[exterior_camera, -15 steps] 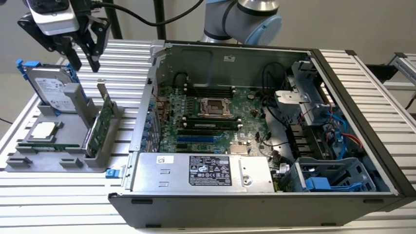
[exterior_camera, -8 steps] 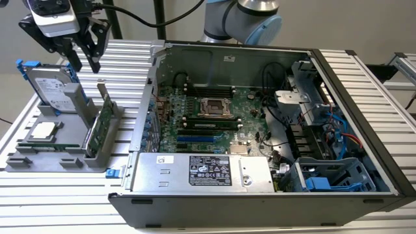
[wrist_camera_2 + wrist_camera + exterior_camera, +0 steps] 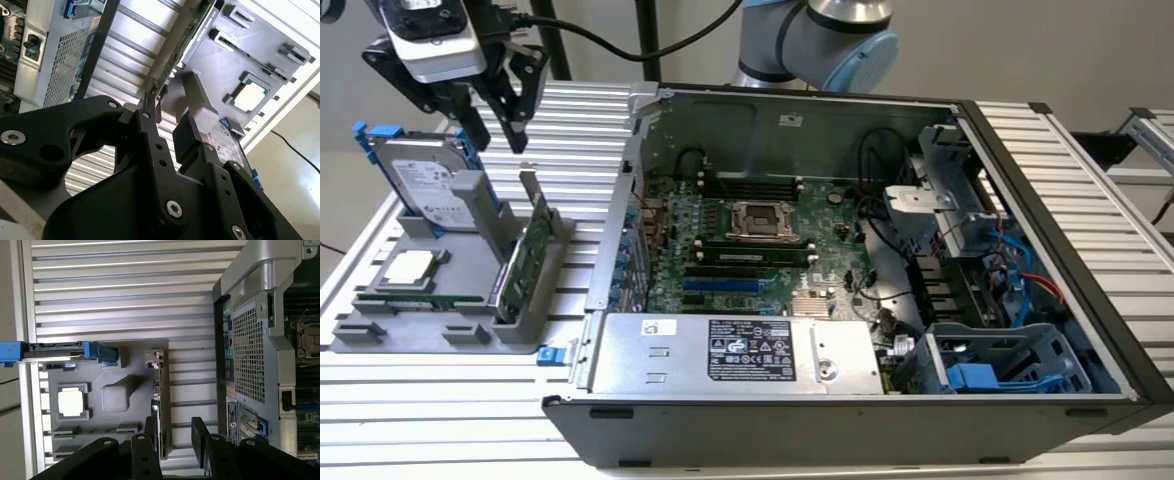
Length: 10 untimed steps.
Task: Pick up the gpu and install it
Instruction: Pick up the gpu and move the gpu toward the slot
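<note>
In the exterior view, the black, angular gripper [image 3: 495, 138] hangs with its fingers spread and nothing between them, over a matte grey moulded holder [image 3: 414, 335] on the ribbed aluminium table [image 3: 440, 410]. In the holder a silver hard drive [image 3: 430, 190] with blue rails leans upright. A square metal-capped chip [image 3: 410, 266] lies flat, and the gpu [image 3: 523, 262] stands on edge in its slot, green board showing, thin silver bracket rising at one end. At the exterior view's right lies the open black computer case [image 3: 827, 430], its motherboard exposed.

One gpu [image 3: 523, 262], one hard drive [image 3: 430, 185], one processor chip [image 3: 410, 266], one computer case [image 3: 854, 440].
</note>
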{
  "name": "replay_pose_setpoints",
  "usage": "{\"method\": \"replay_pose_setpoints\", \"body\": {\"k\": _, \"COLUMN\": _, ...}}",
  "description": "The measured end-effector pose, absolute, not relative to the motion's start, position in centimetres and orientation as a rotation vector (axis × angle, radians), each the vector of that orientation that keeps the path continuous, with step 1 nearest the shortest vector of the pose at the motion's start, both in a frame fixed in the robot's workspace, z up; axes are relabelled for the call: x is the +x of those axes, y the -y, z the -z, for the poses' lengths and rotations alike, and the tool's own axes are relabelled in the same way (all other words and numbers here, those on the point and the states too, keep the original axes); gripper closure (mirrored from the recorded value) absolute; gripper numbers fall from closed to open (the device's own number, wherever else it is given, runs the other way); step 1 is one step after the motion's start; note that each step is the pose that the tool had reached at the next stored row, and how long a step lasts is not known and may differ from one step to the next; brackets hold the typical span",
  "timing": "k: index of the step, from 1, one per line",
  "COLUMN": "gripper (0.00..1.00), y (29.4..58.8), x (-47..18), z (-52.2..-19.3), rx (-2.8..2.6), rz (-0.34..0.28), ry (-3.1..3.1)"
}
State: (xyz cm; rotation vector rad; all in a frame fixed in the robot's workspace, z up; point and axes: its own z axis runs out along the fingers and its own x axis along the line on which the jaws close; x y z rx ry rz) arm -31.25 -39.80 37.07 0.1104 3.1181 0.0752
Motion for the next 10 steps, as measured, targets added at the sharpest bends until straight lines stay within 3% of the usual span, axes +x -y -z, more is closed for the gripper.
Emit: {"method": "replay_pose_setpoints", "body": {"k": 10, "gripper": 0.0, "y": 39.84, "x": -31.25, "z": -36.55, "rx": 0.112, "rz": -0.075, "ry": -3.118}}
